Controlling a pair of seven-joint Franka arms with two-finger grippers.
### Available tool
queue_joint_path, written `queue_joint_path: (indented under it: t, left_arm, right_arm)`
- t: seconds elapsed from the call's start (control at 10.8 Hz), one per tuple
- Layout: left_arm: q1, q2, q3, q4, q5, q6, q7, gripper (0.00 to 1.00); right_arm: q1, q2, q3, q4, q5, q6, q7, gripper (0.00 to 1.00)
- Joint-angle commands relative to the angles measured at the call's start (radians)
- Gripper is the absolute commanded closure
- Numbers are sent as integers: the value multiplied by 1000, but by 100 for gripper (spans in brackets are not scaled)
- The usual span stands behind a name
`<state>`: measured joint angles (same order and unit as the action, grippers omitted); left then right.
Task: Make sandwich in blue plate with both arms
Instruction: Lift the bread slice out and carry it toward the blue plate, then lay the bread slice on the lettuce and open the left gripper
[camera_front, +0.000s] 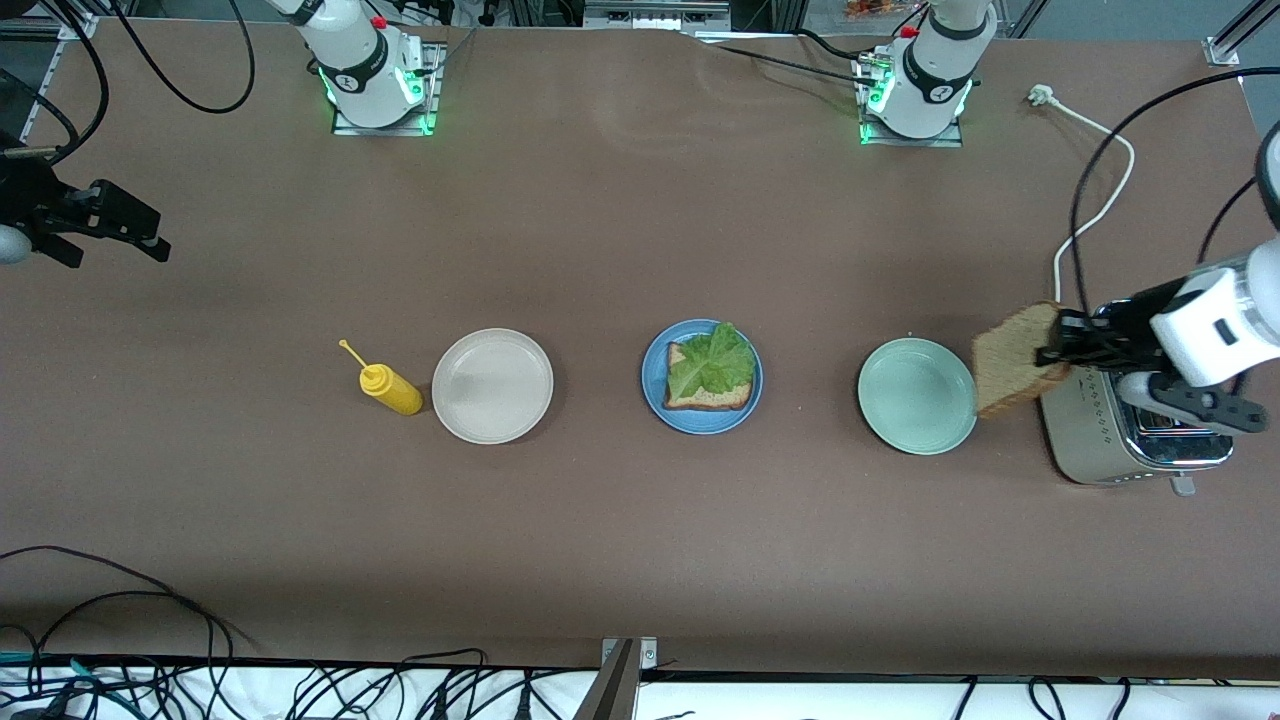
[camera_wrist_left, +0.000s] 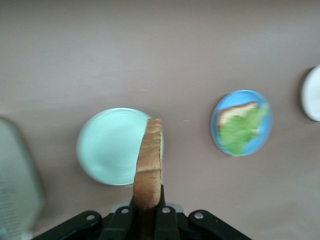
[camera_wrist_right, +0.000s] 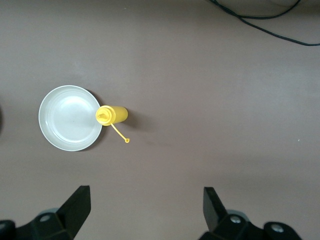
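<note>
Left gripper, in the air over the gap between the pale green plate and the toaster: jaws clamped on one edge of a slice of brown bread, which stands on edge and juts out from the jaws, partly over the green plate's rim. In the left wrist view the slice rises straight out of the closed jaws, with the green plate under and beside it.

Past the green plate, toward the right arm's end of the tabletop, lies the blue plate. It carries the other bread slice lying flat, with a ruffled lettuce leaf spread on top. Bare tabletop separates the held slice from the blue plate, apart from the green plate directly below.

Right gripper, waiting in the air at the right arm's end of the tabletop: jaws wide apart, holding nothing. In the right wrist view its jaws frame bare tabletop, with the yellow squeeze bottle standing upright just beside the cream-white plate well clear of them.

The three plates and the bottle form one row across the brown tabletop. A white power cord runs from the toaster toward the arm bases; black cables lie along the edge nearest the front camera.
</note>
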<state>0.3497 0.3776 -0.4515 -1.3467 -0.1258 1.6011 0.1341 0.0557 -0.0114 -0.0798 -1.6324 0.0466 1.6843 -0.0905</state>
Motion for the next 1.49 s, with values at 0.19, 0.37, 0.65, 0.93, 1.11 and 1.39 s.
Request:
queue_joint_path:
  t: [0.19, 0.37, 0.65, 0.93, 1.11, 1.39]
  left_arm:
    - [-193, 163, 1, 9, -339, 0, -171, 100]
    - [-198, 233, 2, 5, -525, 10, -159, 100]
    - [-224, 324, 1, -6, -584, 51, -87, 100]
    - [-270, 386, 1, -110, -650, 239, 94, 100]
    - [-278, 426, 2, -135, -722, 263, 204, 100]
    - [-276, 492, 2, -132, -735, 266, 290, 100]
  right_arm:
    - [1, 2, -2, 13, 16, -15, 9, 0]
    - [1, 2, -2, 11, 16, -15, 9, 0]
    - [1, 2, -2, 11, 16, -15, 9, 0]
    - [1, 2, -2, 11, 16, -15, 9, 0]
    - [1, 2, -2, 11, 16, -15, 9, 0]
    - [1, 4, -2, 11, 16, -15, 9, 0]
